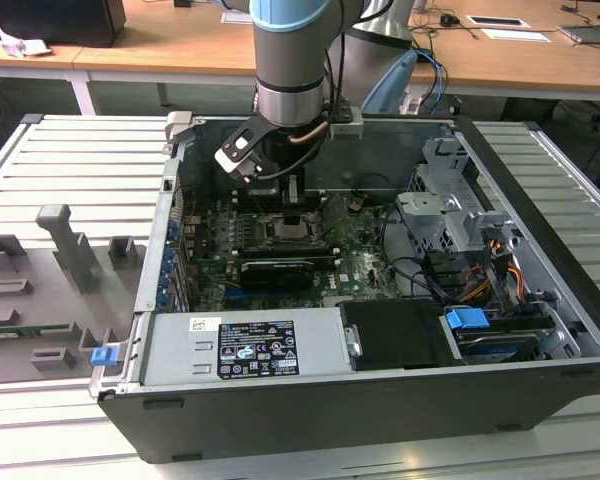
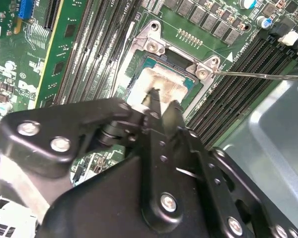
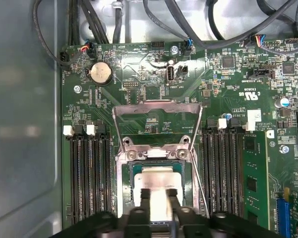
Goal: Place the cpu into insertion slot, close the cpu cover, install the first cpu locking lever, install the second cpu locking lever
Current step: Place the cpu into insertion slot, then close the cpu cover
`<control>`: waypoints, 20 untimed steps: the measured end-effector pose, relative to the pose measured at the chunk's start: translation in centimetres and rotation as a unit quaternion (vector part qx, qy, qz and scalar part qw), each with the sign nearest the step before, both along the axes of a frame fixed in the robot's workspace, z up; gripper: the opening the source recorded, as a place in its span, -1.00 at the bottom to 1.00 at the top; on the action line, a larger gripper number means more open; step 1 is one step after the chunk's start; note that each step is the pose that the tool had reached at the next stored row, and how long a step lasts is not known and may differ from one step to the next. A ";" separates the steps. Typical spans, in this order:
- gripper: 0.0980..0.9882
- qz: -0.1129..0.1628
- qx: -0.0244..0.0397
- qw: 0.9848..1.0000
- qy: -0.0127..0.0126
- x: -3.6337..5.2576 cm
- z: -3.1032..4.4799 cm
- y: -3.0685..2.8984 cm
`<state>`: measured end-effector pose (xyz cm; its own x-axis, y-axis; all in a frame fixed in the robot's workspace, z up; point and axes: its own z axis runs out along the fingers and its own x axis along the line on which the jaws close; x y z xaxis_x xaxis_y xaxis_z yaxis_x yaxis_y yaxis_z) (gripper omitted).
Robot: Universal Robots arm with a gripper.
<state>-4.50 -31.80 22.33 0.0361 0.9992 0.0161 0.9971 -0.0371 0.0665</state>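
Note:
The cpu [image 3: 156, 177] lies flat in the insertion slot [image 3: 122, 179], its silver top also in the second wrist view [image 2: 161, 79]. The cpu cover [image 3: 156, 105] is swung up on its hinge, away from the slot. My gripper [image 3: 159, 194] hovers right over the cpu top [image 2: 164, 100], fingers a little apart and holding nothing. A thin wire locking lever [image 2: 258, 75] sticks out free beside the slot and shows again in the first wrist view [image 3: 199, 184]. In the exterior view the gripper [image 1: 294, 213] hangs inside the open computer case over the slot [image 1: 298, 238].
Rows of black memory slots [image 3: 87, 173] [image 3: 223, 168] flank the socket. A grey case wall [image 3: 25, 124] stands close by, and cables [image 3: 114, 20] run along the board's edge. A long black card [image 1: 275, 270], power supply [image 1: 245, 345] and drive cage [image 1: 445, 205] crowd the case.

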 end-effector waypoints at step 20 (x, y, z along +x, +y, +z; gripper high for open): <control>-0.98 -0.001 0.000 1.000 0.006 1.37 0.79 0.00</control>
